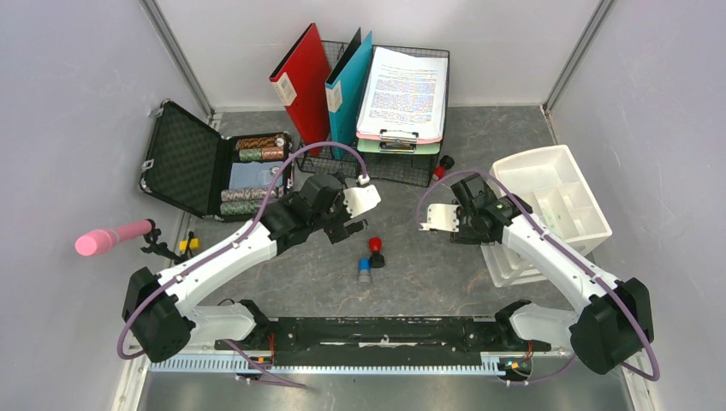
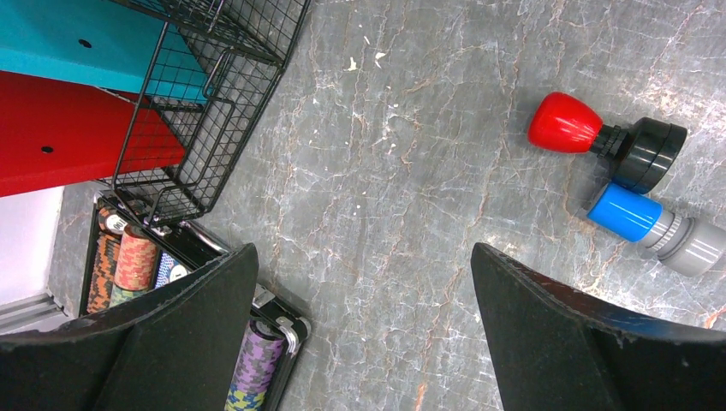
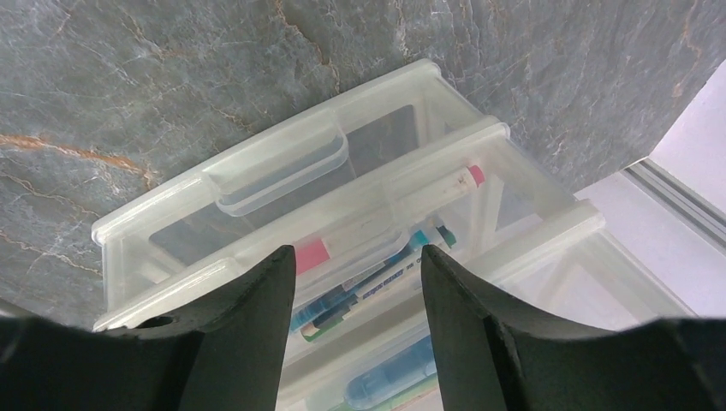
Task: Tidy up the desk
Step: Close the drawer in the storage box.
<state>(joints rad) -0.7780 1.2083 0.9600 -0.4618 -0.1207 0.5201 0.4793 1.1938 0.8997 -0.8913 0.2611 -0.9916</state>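
The desk (image 1: 411, 274) is a dark grey stone-look top. On its middle lie a red-capped stamp with a black base (image 2: 599, 137) and a blue and grey stamp (image 2: 655, 227), touching each other. My left gripper (image 2: 364, 257) hangs open over bare desk, left of the stamps (image 1: 371, 257) and beside the case corner. My right gripper (image 3: 358, 257) stands open with nothing between its fingers, just above a translucent drawer unit (image 3: 282, 171) that holds several pens. In the top view that gripper (image 1: 484, 229) is at the drawer unit's left end.
An open black case (image 1: 193, 167) with poker chip rolls lies at the left. A wire basket (image 1: 385, 163) at the back holds a red folder, a teal folder and a clipboard. A white divided tray (image 1: 552, 193) sits on the drawer unit. A pink-tipped tool (image 1: 111, 238) lies far left.
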